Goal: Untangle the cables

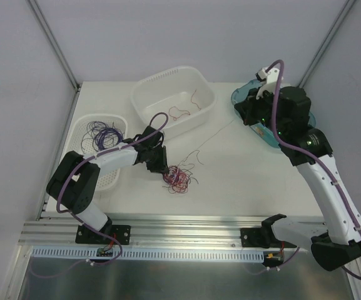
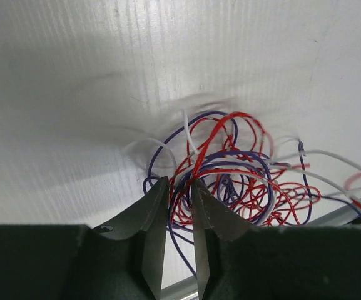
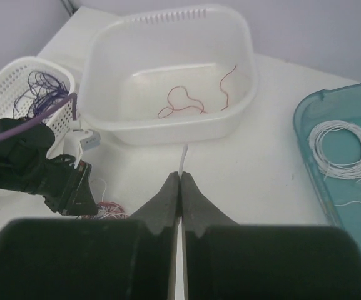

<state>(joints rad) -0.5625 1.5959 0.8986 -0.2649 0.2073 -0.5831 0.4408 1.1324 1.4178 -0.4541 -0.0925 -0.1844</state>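
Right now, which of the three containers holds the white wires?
The teal tray on the right, with the white coil; the slotted basket holds purple wires and the plain tub holds red wires.

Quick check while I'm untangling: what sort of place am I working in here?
Probably a lab robot test cell: plain grey panels on metal posts enclose a white table, and the left arm and right arm are bolted to an aluminium rail at its near edge.

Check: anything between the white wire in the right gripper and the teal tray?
Nothing visible. The right gripper pinches the thin white wire beside the teal plastic tray; only bare white table lies between.
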